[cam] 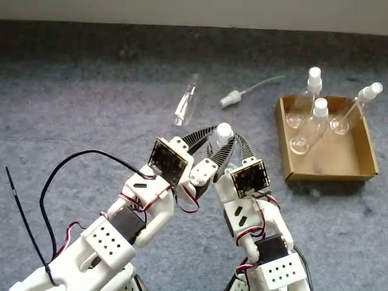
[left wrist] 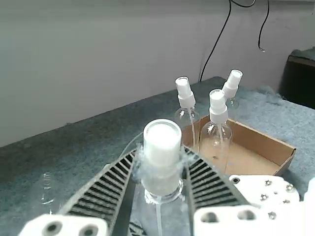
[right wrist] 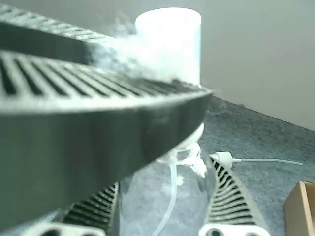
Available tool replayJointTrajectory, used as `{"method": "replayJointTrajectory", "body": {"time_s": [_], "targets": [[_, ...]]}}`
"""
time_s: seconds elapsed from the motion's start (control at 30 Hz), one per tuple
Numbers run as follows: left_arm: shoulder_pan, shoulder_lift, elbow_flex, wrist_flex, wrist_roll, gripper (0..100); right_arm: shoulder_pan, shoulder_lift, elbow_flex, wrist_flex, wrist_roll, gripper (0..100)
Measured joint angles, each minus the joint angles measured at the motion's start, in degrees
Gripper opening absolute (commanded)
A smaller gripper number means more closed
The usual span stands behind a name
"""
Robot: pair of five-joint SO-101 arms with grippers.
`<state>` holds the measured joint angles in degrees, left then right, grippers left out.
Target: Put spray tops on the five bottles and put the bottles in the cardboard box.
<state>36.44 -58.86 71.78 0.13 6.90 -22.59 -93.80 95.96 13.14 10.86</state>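
A clear bottle (right wrist: 167, 196) stands upright between the two arms, and my right gripper (right wrist: 165, 201) is shut on its body. A white spray top (left wrist: 161, 147) sits on the bottle's neck. My left gripper (left wrist: 161, 167) is shut on that top, one ribbed finger on each side. From above, the top (cam: 224, 131) shows between both grippers near the table's middle. The cardboard box (cam: 357, 159) lies to the right and holds three bottles (cam: 315, 112) with tops on. Another clear bottle (cam: 186, 103) without a top lies on the carpet behind the arms, near a loose spray top (cam: 232, 97) with its long tube.
Grey carpet covers the table, and a pale wall runs behind it. A black cable (cam: 48, 182) loops across the carpet left of the left arm. The box (left wrist: 268, 143) has free floor space beside its bottles.
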Motion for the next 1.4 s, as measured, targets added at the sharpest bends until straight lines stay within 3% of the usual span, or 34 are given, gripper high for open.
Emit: {"method": "replayJointTrajectory", "body": {"time_s": [0.1,0.3,0.5,1.4], "targets": [[0.0,0.0,0.0,0.09,-4.04,1,0.0,0.0,0.0,0.0,0.0,11.2],[-0.79,0.44,-0.26,0.09,-4.57,1,0.0,0.0,0.0,0.0,0.0,11.2],[-2.55,6.42,-5.71,3.34,1.85,1,0.26,0.0,0.0,0.0,-0.09,11.2],[-2.9,9.49,-11.69,8.18,3.78,1,0.44,0.0,0.0,0.18,-0.18,11.2]]}}
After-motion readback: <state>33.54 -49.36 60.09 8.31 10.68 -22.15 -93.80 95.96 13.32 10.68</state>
